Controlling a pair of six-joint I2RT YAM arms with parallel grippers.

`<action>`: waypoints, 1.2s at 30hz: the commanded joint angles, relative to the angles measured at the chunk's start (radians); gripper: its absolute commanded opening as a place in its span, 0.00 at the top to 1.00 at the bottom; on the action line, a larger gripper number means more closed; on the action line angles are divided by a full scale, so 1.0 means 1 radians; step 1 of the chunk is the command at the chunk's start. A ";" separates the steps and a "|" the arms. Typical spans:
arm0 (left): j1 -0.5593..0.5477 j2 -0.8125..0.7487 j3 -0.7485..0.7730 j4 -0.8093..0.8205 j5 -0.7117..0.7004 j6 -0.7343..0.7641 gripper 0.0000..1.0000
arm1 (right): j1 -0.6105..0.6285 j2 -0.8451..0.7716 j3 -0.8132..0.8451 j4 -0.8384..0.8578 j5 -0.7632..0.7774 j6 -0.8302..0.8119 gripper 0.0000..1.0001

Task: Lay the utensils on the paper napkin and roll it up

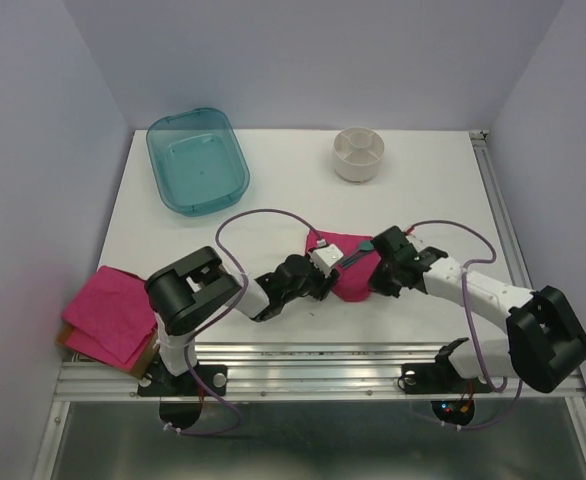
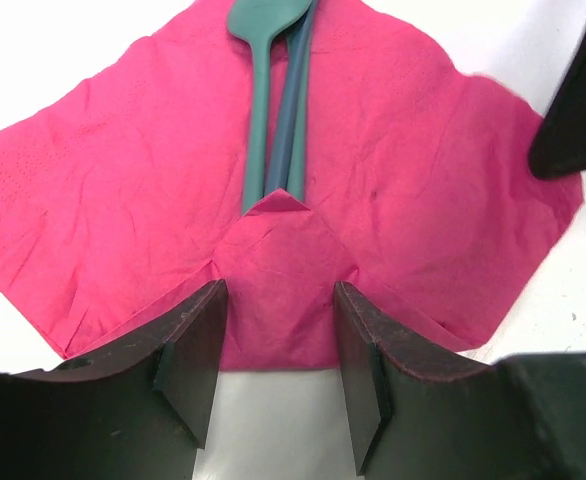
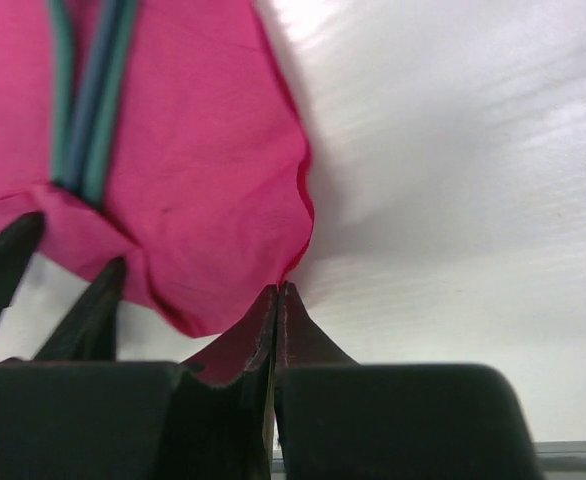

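The utensils (image 2: 273, 120) lie together on the paper napkin (image 2: 123, 190), dark-teal and slim, with a broad rounded end at the far side in the left wrist view. In the right wrist view 3 thin handles (image 3: 91, 90) run side by side. Their near ends are tucked under 1 corner of the napkin that is folded over them in a small triangle (image 2: 278, 260).

The napkin is spread flat on the white desk (image 1: 273, 190), near the front edge, between the 2 arms.

The left jaws are part open. The 2 fingers (image 2: 198, 350) stand apart on either side of the folded corner, low over the paper and holding the fold between them.

The right jaws are clenched tight at the napkin's right edge (image 3: 298, 200). The edge runs up into their tips and looks pinched there, and it casts a shadow on the desk beside it.

Farther out, a teal plastic tub (image 1: 198, 160) sits at the far left of the desk and a white round container (image 1: 359, 153) at the far middle. A pile of pink napkins (image 1: 108, 315) rests at the near left corner, well apart from the single sheet.
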 commanded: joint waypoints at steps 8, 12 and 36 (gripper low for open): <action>-0.001 0.011 0.031 0.014 0.018 0.007 0.43 | -0.004 0.038 0.180 0.141 -0.112 -0.125 0.99; -0.001 0.014 0.031 0.014 0.022 0.007 0.43 | -0.004 0.067 0.213 0.181 -0.144 -0.145 0.99; -0.001 -0.012 0.015 0.020 0.039 0.004 0.44 | -0.043 0.182 0.280 0.346 -0.242 -0.242 0.99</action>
